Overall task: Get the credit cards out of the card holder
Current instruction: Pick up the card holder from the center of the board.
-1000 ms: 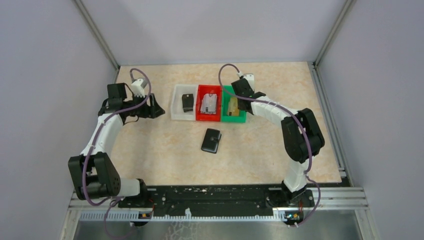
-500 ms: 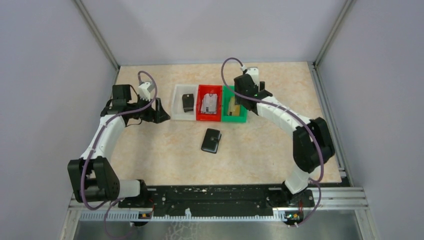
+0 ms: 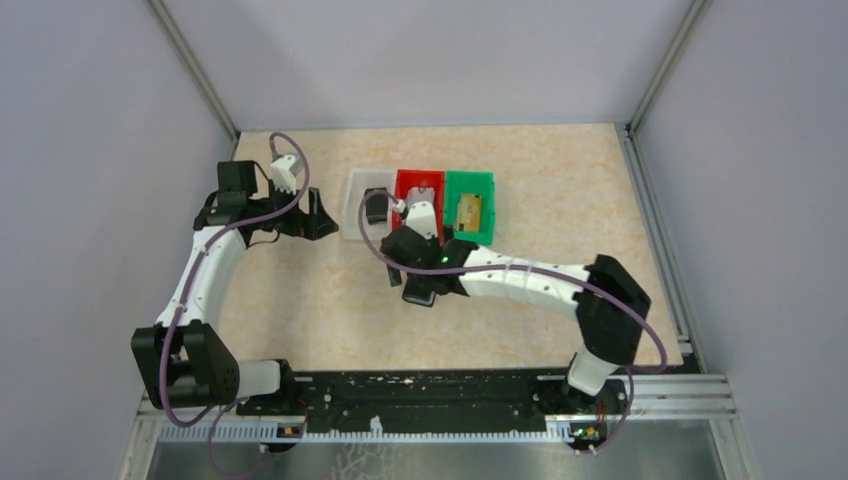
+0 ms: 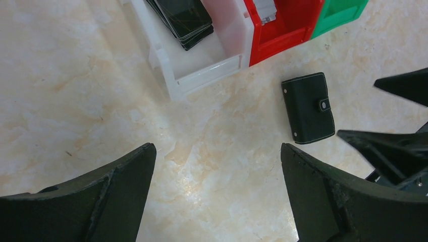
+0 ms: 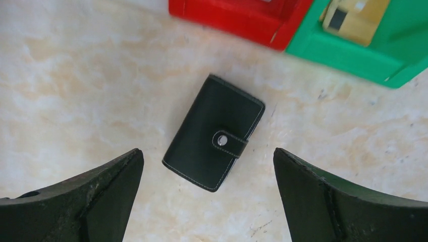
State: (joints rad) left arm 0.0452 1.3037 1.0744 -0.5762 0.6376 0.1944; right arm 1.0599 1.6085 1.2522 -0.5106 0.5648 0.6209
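Note:
The card holder (image 5: 214,133), a black wallet with its strap snapped shut, lies flat on the table in front of the bins. In the top view it is mostly hidden under my right gripper (image 3: 412,268). That gripper (image 5: 208,151) hovers over it, open and empty, with the wallet just ahead of its fingertips. My left gripper (image 4: 217,146) is open over bare table to the left of the white bin (image 4: 202,70); the card holder (image 4: 308,107) lies ahead to its right. A black credit card (image 4: 184,17) lies in the white bin. A gold card (image 5: 356,12) lies in the green bin (image 5: 353,53).
The red bin (image 3: 418,185) stands between the white bin (image 3: 352,205) and the green bin (image 3: 470,190), in a row at mid-table. A silvery grey card (image 4: 265,7) shows at its edge. Walls close off the left, back and right.
My right arm swung from the green bin leftward and nearer, and now sits over the card holder with jaws opened wide. The left gripper opened wider beside the white bin.

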